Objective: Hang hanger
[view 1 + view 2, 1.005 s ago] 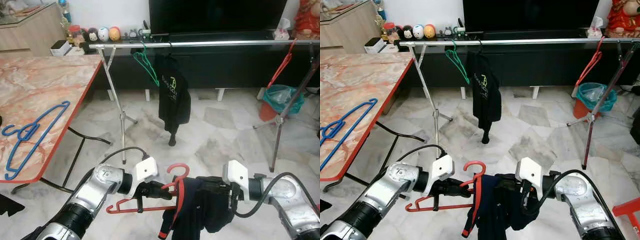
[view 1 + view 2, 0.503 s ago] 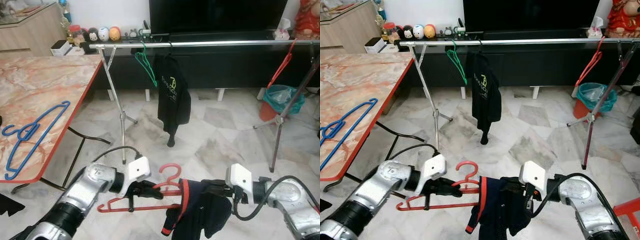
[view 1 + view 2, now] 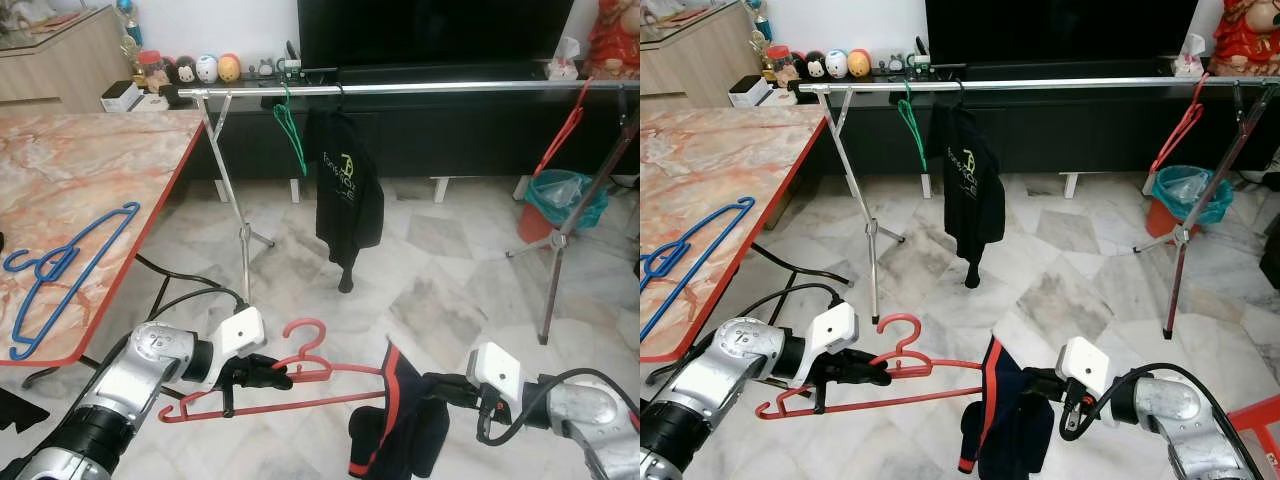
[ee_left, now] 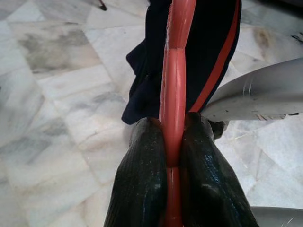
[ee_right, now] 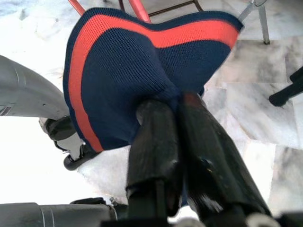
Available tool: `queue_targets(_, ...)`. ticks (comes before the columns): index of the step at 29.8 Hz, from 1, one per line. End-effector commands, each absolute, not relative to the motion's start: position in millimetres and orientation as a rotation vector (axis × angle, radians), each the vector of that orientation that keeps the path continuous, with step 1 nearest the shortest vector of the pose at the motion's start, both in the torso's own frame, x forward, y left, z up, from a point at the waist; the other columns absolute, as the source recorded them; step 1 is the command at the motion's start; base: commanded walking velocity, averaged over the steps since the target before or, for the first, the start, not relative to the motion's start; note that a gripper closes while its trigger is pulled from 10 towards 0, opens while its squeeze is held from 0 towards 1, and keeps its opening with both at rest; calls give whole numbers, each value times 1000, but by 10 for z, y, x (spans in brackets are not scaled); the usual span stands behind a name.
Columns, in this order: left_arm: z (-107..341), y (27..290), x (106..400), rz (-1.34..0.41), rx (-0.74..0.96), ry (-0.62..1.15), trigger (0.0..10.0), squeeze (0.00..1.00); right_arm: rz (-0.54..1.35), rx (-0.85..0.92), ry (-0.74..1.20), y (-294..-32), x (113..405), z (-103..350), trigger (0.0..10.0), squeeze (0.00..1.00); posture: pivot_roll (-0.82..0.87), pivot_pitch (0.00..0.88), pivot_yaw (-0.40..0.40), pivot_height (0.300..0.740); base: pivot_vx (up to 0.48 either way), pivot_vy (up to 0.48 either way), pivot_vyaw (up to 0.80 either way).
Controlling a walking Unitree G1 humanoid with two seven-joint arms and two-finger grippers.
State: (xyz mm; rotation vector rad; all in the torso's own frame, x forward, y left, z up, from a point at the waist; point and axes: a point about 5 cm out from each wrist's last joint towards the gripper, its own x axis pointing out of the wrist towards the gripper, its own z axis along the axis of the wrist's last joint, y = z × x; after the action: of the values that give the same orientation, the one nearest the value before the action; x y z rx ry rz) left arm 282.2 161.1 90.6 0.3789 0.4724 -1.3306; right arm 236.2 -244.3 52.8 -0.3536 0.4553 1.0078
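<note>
The red hanger [image 3: 270,385] hung low over the marble floor [image 3: 440,270], near the robot, held level with its hook up. The left claw [image 3: 262,374] was clamped on it just below the hook, fingers [image 4: 142,179] pressed against both sides of the stiff plastic bar. At its right end a navy garment with a red stripe [image 3: 395,430] drooped, pinched in the closed right claw [image 3: 440,388]. The hanger looked light and rigid but smooth, so it would likely swivel in a loose grip; the neck under the hook seemed the best hold, keeping the hook free. The cloth was soft and limp, apt to slide off the sloped arm if tilted. Farther off ran the silver clothes rail [image 3: 420,88], carrying a green hanger [image 3: 292,130] and a black shirt [image 3: 345,190], with another red hanger [image 3: 565,130] at its right end. On the left stood the marble worktop [image 3: 90,170] with a blue hanger [image 3: 60,270].
</note>
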Motion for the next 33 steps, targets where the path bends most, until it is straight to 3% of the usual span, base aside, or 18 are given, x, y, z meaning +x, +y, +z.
queue_targets(1,962,1795,2865,-1257,383,464,10000,0,945,-365,477,-2550,2326,473,0,0,-57,0,38,740,0,0,0)
queue_targets(5,974,1856,2880,-1230,382,466,10000,0,886,-375,480,-2593,2321,417,0,0,-54,0,36,740,0,0,0)
queue_targets(10,985,2029,2878,-1177,365,485,10000,0,594,-371,448,-2751,2387,296,0,0,-49,0,40,740,0,0,0)
queue_targets(17,836,1940,2871,-1131,339,493,10000,0,344,-346,495,-2857,2373,118,0,0,-48,0,42,740,0,0,0)
queue_targets(20,703,1873,2945,-1002,356,468,10000,0,273,-299,530,-2822,2317,-12,0,0,-46,0,43,740,0,0,0)
queue_targets(24,330,1811,3003,-663,348,501,10000,0,61,-124,610,-2647,2169,-317,0,0,-46,14,57,740,0,0,0)
queue_targets(28,104,1825,2890,-578,324,586,10000,0,-21,-54,676,-2500,2047,-487,0,0,-52,23,63,740,0,0,0)
queue_targets(29,27,1867,2847,-517,300,624,10000,0,-51,-26,701,-2450,1993,-546,2275,0,-49,30,67,740,0,0,0)
queue_targets(30,-88,1941,2767,-435,288,681,10000,0,-96,4,735,-2382,1914,-625,3098,0,-48,31,70,740,0,0,0)
queue_targets(31,-88,1941,2767,-435,288,681,10000,0,-96,4,735,-2382,1914,-625,3098,0,-48,31,70,740,0,0,0)
queue_targets(32,-192,2027,2668,-372,292,734,10000,0,-137,27,761,-2341,1841,-683,9608,0,-51,26,73,740,0,0,0)
queue_targets(33,-235,2064,2622,-344,289,757,10000,0,-157,38,771,-2329,1810,-704,9608,0,-51,26,73,740,0,0,0)
